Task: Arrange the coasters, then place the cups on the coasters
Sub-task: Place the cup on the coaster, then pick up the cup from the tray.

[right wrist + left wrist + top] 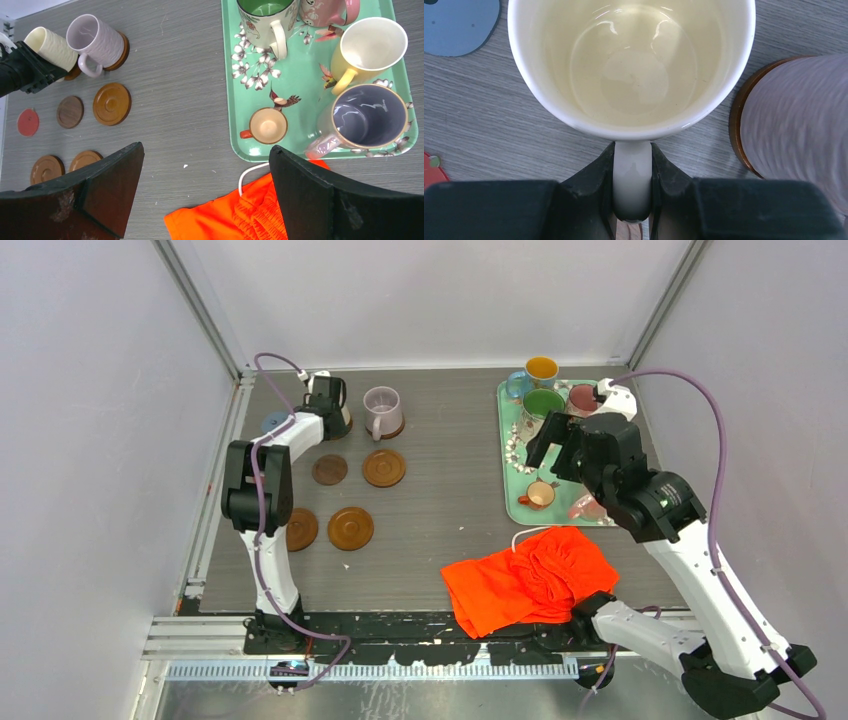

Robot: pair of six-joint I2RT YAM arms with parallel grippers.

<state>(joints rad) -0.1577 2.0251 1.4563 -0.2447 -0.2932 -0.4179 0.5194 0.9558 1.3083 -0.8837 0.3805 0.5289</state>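
Coasters, eight: six brown wooden coasters [111,103] [69,111] [46,169] [82,160] [122,52] [73,75], one blue coaster [272,422], one red coaster [27,122]. Cups, eight: two off the tray, lilac mug [95,37] and cream mug [50,46]; six on it, green-inside mug [265,20], pink mug [325,10], yellow mug [372,47], pale mug with pink handle [367,117], tiny orange cup [268,126], orange-inside mug [541,368]. One teal tray [302,110]. One orange cloth [530,580].

The grey wood-grain table [440,490] carries four bare brown coasters [350,528] grouped on its left half, a blue coaster [272,422] at the far left, and a red coaster [28,122] just beside the group. A teal floral tray [302,95] lies at the far right; an orange cloth [520,580] lies crumpled at the near edge
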